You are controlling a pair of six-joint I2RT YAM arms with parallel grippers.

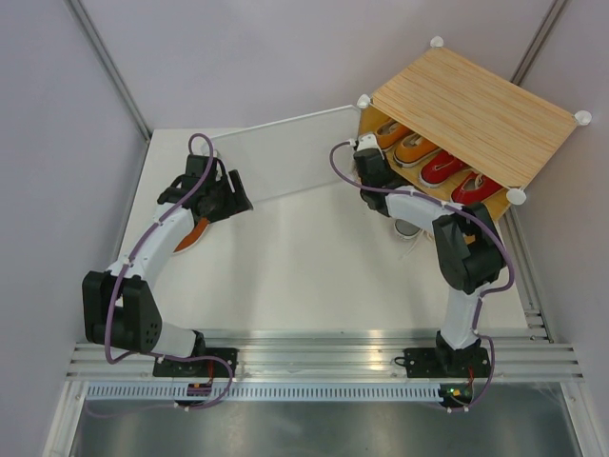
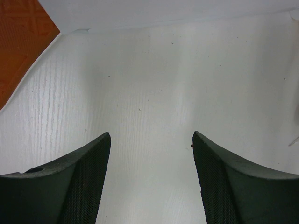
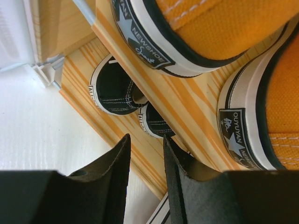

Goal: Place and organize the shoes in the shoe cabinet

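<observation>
The shoe cabinet [image 1: 476,109] stands at the back right, its frosted door [image 1: 295,157] swung open to the left. Two orange shoes [image 1: 407,143] and two red shoes [image 1: 459,176] sit heel-out on its upper shelf. The right wrist view shows the orange heels [image 3: 205,23], and two black shoes [image 3: 112,88] on the level below the shelf [image 3: 187,102]. My right gripper [image 1: 371,157] [image 3: 145,140] is at the cabinet's front left corner, narrowly open and empty. My left gripper [image 1: 238,195] [image 2: 150,135] is wide open and empty above the table by the door's free end.
One shoe lies sole-up under my left arm [image 1: 195,233]; its orange-brown outsole fills the upper left corner of the left wrist view [image 2: 18,42]. A grey shoe [image 1: 409,228] lies on the table under my right forearm, in front of the cabinet.
</observation>
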